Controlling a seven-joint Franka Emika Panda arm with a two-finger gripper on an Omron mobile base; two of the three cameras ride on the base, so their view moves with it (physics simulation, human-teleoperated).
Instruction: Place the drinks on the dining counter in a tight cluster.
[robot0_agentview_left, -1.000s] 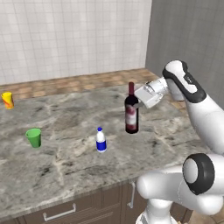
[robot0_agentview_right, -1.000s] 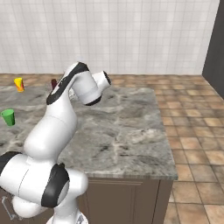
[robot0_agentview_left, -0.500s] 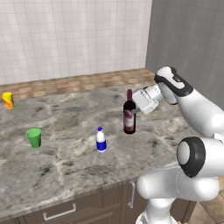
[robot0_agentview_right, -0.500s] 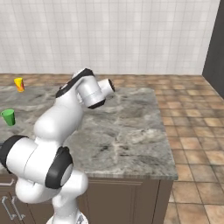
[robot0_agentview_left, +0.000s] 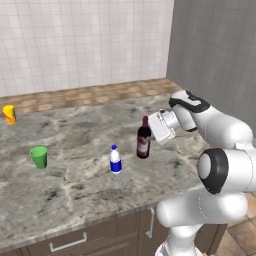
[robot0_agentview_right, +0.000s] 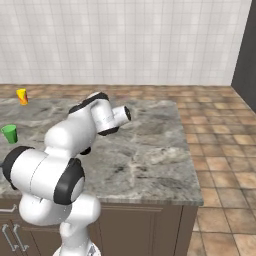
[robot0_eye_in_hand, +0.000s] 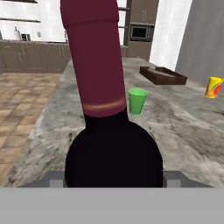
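Note:
A dark wine bottle (robot0_agentview_left: 143, 142) with a red-white label stands upright over the dining counter (robot0_agentview_left: 75, 132). My gripper (robot0_agentview_left: 148, 136) is shut on it from the right, at shoulder height. In the hand view the wine bottle (robot0_eye_in_hand: 111, 148) fills the middle, and the gripper (robot0_eye_in_hand: 113, 178) has a fingertip on each side of its body. A small white bottle (robot0_agentview_left: 115, 160) with a blue cap and label stands a short way left of the wine bottle and nearer the front edge. I cannot tell whether the wine bottle's base touches the stone.
A green cup (robot0_agentview_left: 38, 156) stands at the counter's left, and a yellow-orange cup (robot0_agentview_left: 8, 114) at its far left back. Across the counter lies a brown tray (robot0_eye_in_hand: 162, 75). The counter's right end (robot0_agentview_right: 150, 150) drops off to a tiled floor.
The gripper has carried the wine bottle to the left and toward the front, closer to the white bottle. The cups and the white bottle have stayed put.

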